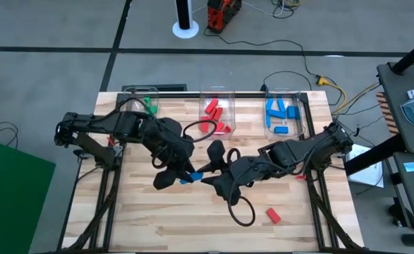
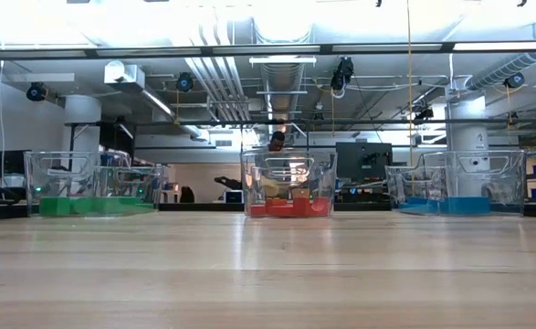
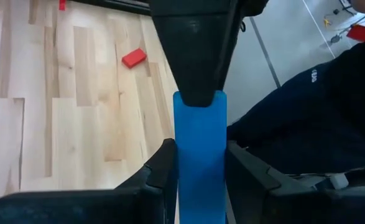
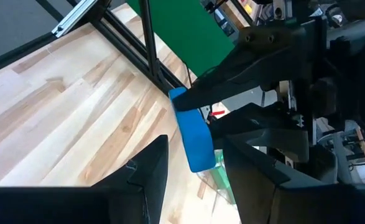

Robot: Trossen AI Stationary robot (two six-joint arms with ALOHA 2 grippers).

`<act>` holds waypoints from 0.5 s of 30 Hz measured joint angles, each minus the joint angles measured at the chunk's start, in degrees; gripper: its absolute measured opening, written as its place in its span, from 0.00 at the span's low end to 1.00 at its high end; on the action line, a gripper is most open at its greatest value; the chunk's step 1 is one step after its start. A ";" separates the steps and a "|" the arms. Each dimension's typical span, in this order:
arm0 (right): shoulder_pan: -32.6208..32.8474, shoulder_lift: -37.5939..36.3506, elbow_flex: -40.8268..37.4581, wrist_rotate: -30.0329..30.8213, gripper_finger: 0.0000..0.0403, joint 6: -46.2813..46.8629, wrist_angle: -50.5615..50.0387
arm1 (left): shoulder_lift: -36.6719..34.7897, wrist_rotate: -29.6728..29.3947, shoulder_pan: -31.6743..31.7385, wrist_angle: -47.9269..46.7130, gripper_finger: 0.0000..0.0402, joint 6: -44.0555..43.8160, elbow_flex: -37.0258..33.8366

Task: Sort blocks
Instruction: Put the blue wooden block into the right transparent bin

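we find blue block (image 3: 199, 163) mid-tabletop (image 1: 150, 226), airborne between both tools. left tool (image 3: 198, 168) closed on one end; right tool (image 4: 194, 162) open, jaws flanking other end. we judge block light, rigid, smooth; grip flat sides squarely, else it slips.

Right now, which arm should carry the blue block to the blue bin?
Right, probably. Both grippers, left and right, meet at the blue block mid-table; the blue bin sits on the right arm's side.
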 joint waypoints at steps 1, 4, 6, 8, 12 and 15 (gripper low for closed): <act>-0.02 0.04 -0.03 0.00 0.36 -0.02 0.02 | 0.00 0.01 -0.03 0.07 0.21 0.01 0.00; -0.23 0.65 -0.04 -0.14 0.35 -0.03 0.06 | 0.00 0.21 0.03 0.96 0.21 0.10 0.01; -0.36 1.24 -0.08 -0.64 0.34 -0.10 0.13 | 0.02 0.35 0.02 1.00 0.21 0.38 0.00; -0.48 1.60 -0.08 -1.13 0.33 -0.60 0.25 | 0.17 0.43 0.02 1.05 0.21 0.44 0.00; -0.79 1.66 -0.08 -1.36 0.32 -0.99 0.50 | 0.17 0.46 -0.05 1.40 0.21 0.51 0.00; -0.88 1.60 -0.08 -1.51 0.30 -1.70 0.51 | 0.17 0.43 -0.03 1.26 0.21 0.53 0.00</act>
